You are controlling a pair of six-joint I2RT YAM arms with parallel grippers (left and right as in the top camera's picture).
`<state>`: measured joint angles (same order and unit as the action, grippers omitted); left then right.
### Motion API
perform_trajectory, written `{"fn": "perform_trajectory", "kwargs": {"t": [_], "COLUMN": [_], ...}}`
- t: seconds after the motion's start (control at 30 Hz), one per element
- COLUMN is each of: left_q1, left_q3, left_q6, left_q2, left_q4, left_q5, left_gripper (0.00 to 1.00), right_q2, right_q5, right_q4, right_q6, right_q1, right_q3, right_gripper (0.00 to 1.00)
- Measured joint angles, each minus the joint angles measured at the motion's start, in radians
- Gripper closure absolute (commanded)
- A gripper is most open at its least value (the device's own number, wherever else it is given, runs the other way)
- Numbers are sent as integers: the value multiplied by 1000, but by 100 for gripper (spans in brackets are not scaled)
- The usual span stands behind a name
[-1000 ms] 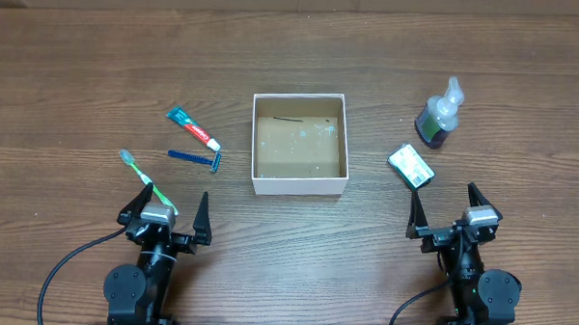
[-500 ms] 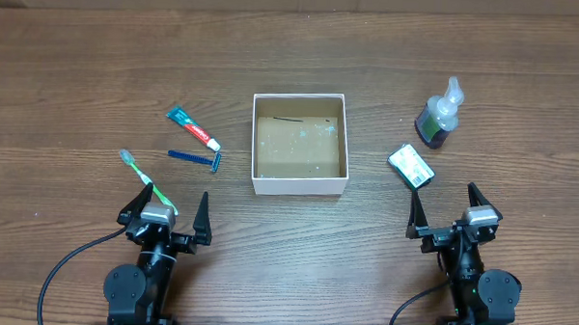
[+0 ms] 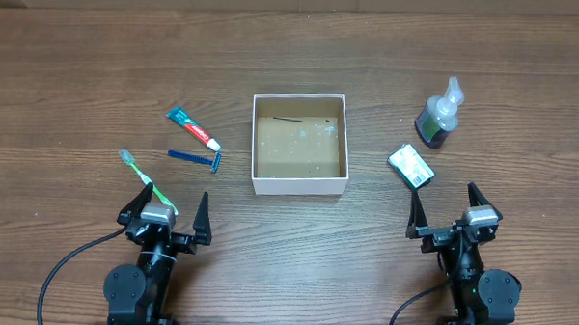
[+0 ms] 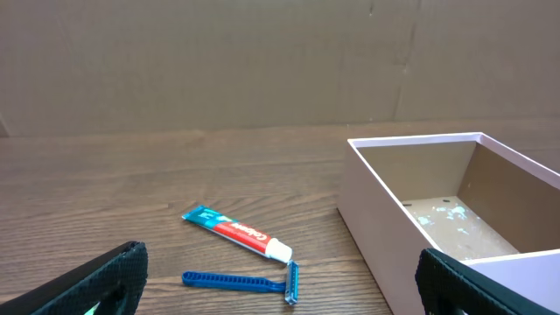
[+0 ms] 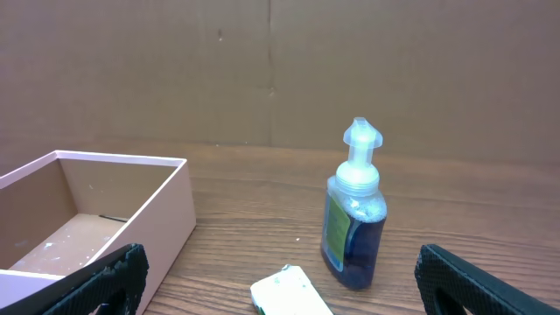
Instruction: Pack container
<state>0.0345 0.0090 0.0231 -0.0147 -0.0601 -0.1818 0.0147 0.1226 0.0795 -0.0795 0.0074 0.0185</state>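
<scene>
No change noted: left gripper (image 3: 167, 206) and right gripper (image 3: 447, 210) remain parked at 6 o'clock, jaws spread, holding nothing. Box (image 3: 298, 186) sits at table centre, empty. Toothpaste (image 3: 194, 127) and razor (image 3: 195, 158) lie at its 9 o'clock, bottle (image 3: 438, 119) at 2. Packing not begun.

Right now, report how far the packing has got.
Done: nothing; the box holds no items. In hand: nothing; the left end effector and the right end effector are both open, holding nothing. To do: everything. The toothpaste, razor and toothbrush lie left of the box, the bottle and packet right of it.
</scene>
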Motion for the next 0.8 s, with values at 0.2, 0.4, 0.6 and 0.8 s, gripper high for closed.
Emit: {"fn": "perform_trajectory", "kwargs": {"t": [0.2,0.4,0.6,0.8], "left_q1": [0,0,0,0], "left_q3": [0,0,0,0], "left_q6": [0,0,0,0], "left_q2": [0,0,0,0], "left_q4": [0,0,0,0], "left_q5": [0,0,0,0], "left_gripper": [0,0,0,0], "right_q2": [0,0,0,0], "right_q5": [0,0,0,1], "right_q4": [0,0,0,-9], "right_q6": [0,1,0,1], "right_q1": [0,0,0,0], "right_q3": [0,0,0,0], "right_gripper": [0,0,0,0]}}
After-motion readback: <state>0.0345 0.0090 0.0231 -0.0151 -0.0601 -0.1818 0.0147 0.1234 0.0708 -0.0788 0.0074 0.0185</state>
